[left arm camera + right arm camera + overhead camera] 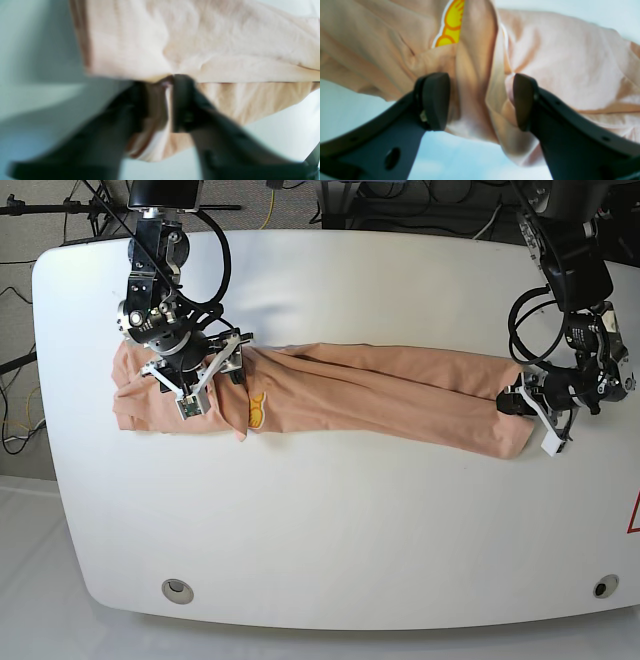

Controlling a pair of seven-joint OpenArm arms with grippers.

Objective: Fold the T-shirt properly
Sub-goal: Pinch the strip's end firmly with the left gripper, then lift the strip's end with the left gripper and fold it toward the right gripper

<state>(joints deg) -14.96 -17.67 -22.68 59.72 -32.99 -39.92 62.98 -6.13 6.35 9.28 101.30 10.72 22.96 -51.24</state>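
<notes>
Table: white | T-shirt: stretched long | left hand: pinching T-shirt | right hand: apart

No legible text, numbers or brand names in any view.

T-shirt: printed graphic in yellow-orange with a white outline, partly hidden in a fold. A picture only; no letters can be made out. In the base view it shows as a small yellow patch, too small to read.

Bench: a red triangular mark at the frame edge, cut off; its content cannot be read.
</notes>
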